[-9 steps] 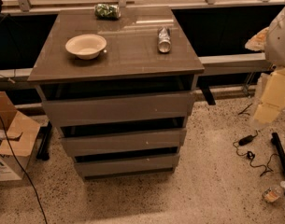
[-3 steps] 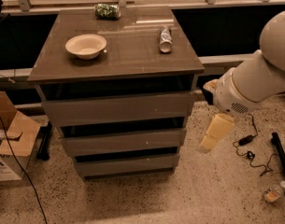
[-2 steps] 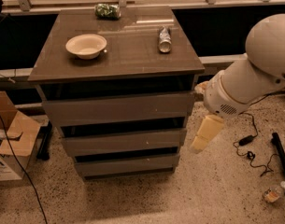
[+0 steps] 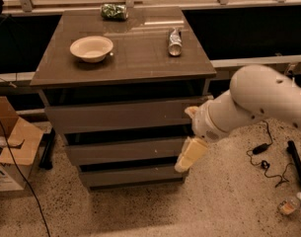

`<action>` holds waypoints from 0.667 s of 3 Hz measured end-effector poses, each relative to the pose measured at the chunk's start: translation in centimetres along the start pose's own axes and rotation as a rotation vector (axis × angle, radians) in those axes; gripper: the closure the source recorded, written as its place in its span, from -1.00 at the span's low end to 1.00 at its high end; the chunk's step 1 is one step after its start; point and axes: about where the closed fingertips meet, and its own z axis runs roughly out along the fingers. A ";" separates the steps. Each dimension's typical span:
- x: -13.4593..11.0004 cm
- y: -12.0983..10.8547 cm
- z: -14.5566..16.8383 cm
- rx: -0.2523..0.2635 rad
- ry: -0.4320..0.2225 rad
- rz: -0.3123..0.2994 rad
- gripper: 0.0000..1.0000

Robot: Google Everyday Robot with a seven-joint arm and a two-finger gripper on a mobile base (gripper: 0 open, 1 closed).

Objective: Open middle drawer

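1. The job is at the reaching step. The middle drawer (image 4: 123,151) is not pulled out yet.
2. The middle drawer is the second of three in the desk (image 4: 140,63). It sits under the top drawer (image 4: 118,115) and over the lowest drawer (image 4: 128,176).
3. The gripper (image 4: 187,159) hangs at the right end of the middle drawer's front, and its tip points down. I cannot tell if it touches the drawer.
4. The jaws are open. I see nothing held in them.
5. The drawer has no handle. So I think the next move is to hook the top edge of the front, at the dark gap, and then pull straight out.
6. It must be the middle front and not the one below, which is very close.
7. A bowl (image 4: 91,48) sits on the desk and looks empty.
8. A can (image 4: 174,41) lies on its side near the bowl.
9. A cardboard box (image 4: 12,149) stands on the floor to the left. I cannot see inside it.
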 end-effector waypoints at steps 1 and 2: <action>1.0 -0.6 3.2 0.010 -0.082 0.031 -1.00; 3.9 -1.4 8.6 -0.031 -0.147 0.064 -1.00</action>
